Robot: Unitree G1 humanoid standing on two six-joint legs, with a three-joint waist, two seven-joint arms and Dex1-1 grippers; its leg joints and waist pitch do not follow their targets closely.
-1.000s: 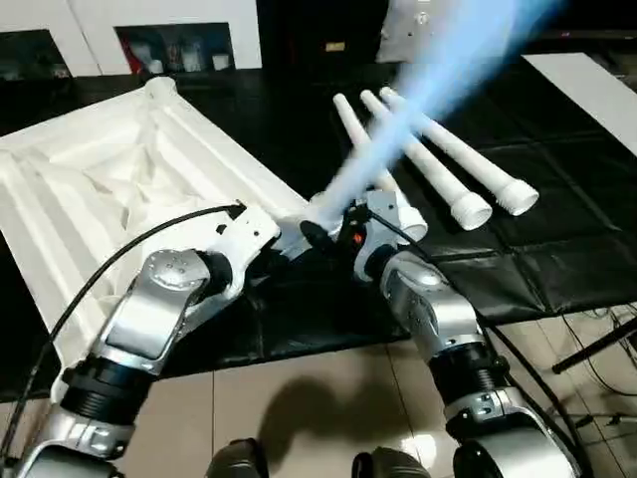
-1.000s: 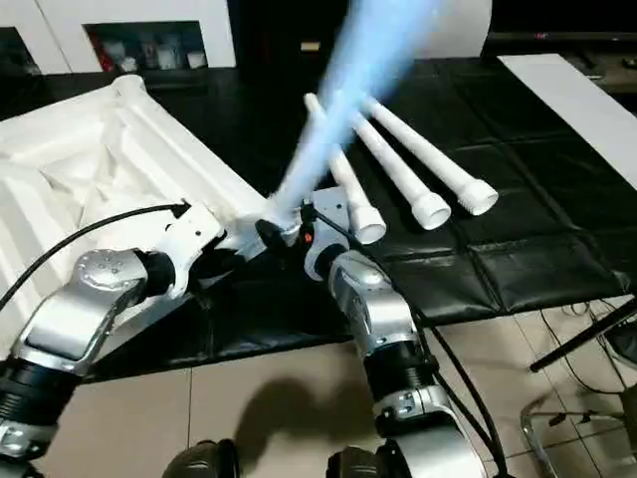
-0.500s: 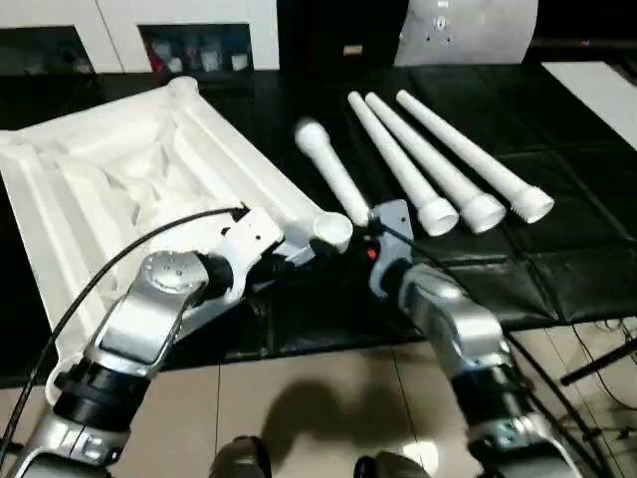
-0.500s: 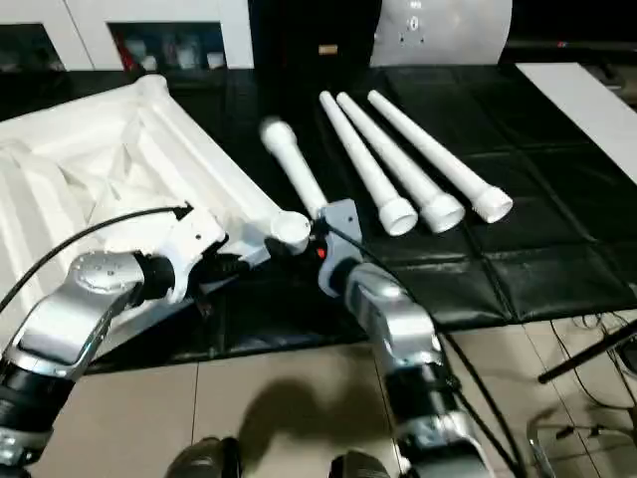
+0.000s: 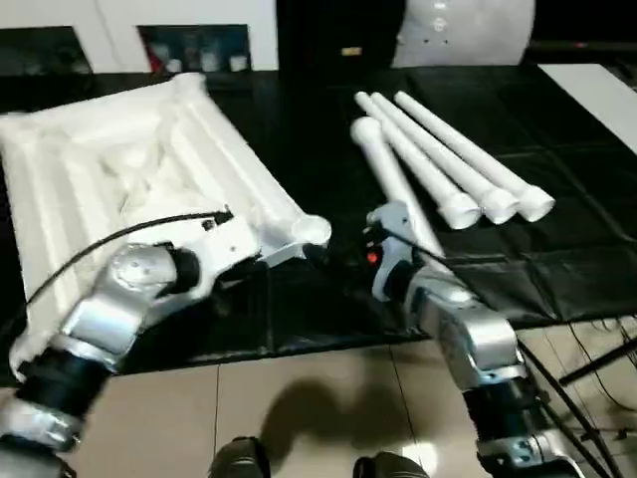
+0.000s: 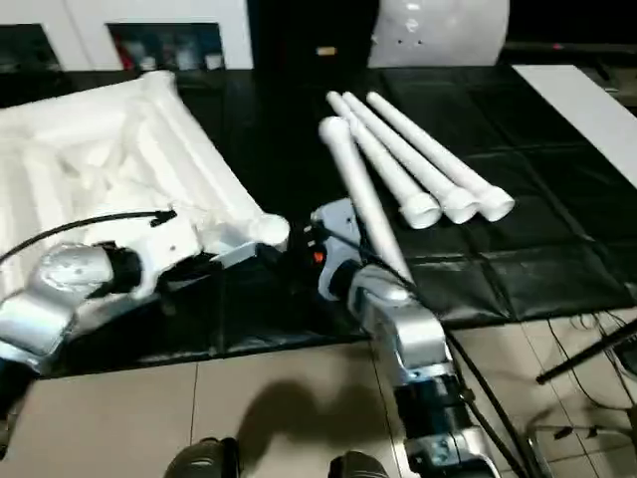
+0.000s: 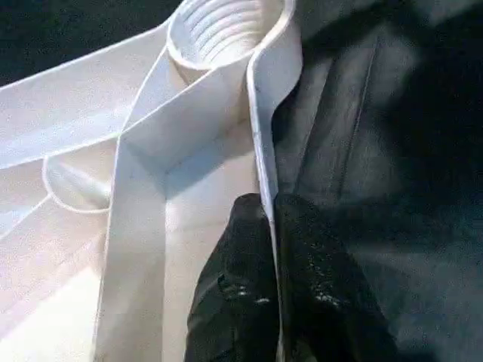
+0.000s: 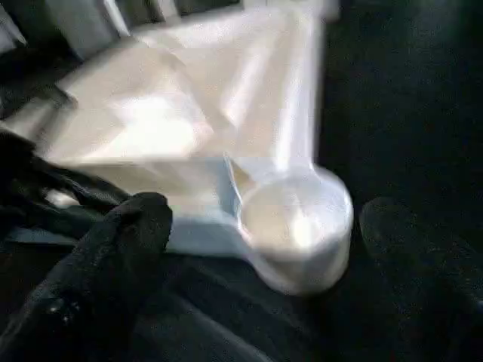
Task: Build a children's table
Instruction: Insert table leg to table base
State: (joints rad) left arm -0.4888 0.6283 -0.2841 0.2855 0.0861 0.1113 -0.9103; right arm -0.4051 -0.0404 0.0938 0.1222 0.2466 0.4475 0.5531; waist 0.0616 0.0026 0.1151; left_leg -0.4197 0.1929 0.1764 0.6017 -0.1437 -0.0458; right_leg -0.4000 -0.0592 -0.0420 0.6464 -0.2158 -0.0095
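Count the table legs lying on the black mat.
4. Three legs lie side by side at the far right. The fourth leg lies nearer, running to the right gripper. None seems hidden.

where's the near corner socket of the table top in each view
Left eye view: corner socket, centre, between the two arms.
Right eye view: centre-left.
Left wrist view: top middle, threaded inside, above the black fingers.
Right wrist view: lower centre.
Shared landmark: the table top's rim running into it.

One white table top (image 5: 119, 169), four loose white legs (image 5: 453, 164), two grippers (image 7: 272, 226)
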